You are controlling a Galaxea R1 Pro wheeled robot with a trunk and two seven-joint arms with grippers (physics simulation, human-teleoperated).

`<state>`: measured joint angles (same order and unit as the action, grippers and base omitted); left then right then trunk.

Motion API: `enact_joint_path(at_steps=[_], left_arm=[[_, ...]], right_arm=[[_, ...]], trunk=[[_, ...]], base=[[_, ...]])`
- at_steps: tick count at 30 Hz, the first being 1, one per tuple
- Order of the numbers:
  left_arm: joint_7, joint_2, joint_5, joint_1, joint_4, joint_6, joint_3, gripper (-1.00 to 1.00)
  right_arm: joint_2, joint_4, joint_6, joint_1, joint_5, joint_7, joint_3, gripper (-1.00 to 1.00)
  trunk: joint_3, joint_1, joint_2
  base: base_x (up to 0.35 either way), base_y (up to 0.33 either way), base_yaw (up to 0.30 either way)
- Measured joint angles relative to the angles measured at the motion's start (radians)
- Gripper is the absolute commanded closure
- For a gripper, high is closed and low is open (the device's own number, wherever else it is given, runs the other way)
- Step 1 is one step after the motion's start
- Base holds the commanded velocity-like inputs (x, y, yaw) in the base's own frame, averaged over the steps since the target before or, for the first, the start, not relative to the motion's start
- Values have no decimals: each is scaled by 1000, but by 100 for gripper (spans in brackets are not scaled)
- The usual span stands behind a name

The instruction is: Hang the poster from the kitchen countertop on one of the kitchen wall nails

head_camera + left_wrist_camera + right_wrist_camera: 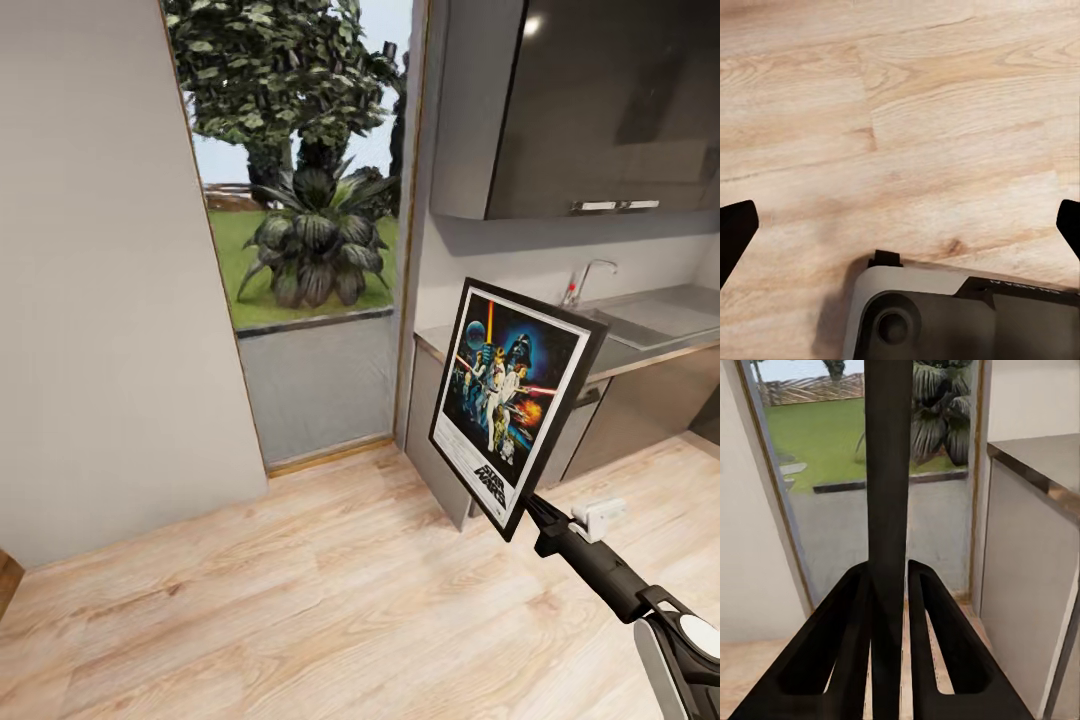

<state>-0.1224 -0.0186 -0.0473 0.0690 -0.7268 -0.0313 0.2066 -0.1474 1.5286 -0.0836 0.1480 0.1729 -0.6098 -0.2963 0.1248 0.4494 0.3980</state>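
Note:
The Star Wars poster (pixel 512 398), black-framed with a white border, is held upright and slightly tilted in the air in front of the counter's end. My right gripper (pixel 527 510) is shut on its lower right edge. In the right wrist view the poster (pixel 888 472) shows edge-on as a dark vertical strip clamped between the two black fingers (pixel 847 645). The grey kitchen countertop (pixel 640 325) with sink and chrome tap (pixel 590 280) runs behind the poster at the right. My left gripper (pixel 900 225) is open over the wooden floor, its fingertips (pixel 735 229) far apart.
A tall glass opening (pixel 300 200) onto a garden with plants lies straight ahead. A plain grey wall (pixel 100 280) stands at the left. Dark upper cabinets (pixel 590 100) hang over the counter. Light wooden floor (pixel 300 600) spreads in front. Part of the robot's base (pixel 960 315) shows under the left gripper.

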Motion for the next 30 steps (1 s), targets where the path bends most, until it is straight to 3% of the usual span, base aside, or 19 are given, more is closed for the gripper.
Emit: enact_joint_path(at_steps=[14,30], left_arm=[[0,0,0,0,0,0,0,-100],[0,0,0,0,0,0,0,-100]], right_arm=[[0,0,0,0,0,0,0,100],[0,1,0,0,-2,0,4,100]], trunk=[[0,0,0],[0,0,0]], base=[[-92,277,23],[-9,12,282]])
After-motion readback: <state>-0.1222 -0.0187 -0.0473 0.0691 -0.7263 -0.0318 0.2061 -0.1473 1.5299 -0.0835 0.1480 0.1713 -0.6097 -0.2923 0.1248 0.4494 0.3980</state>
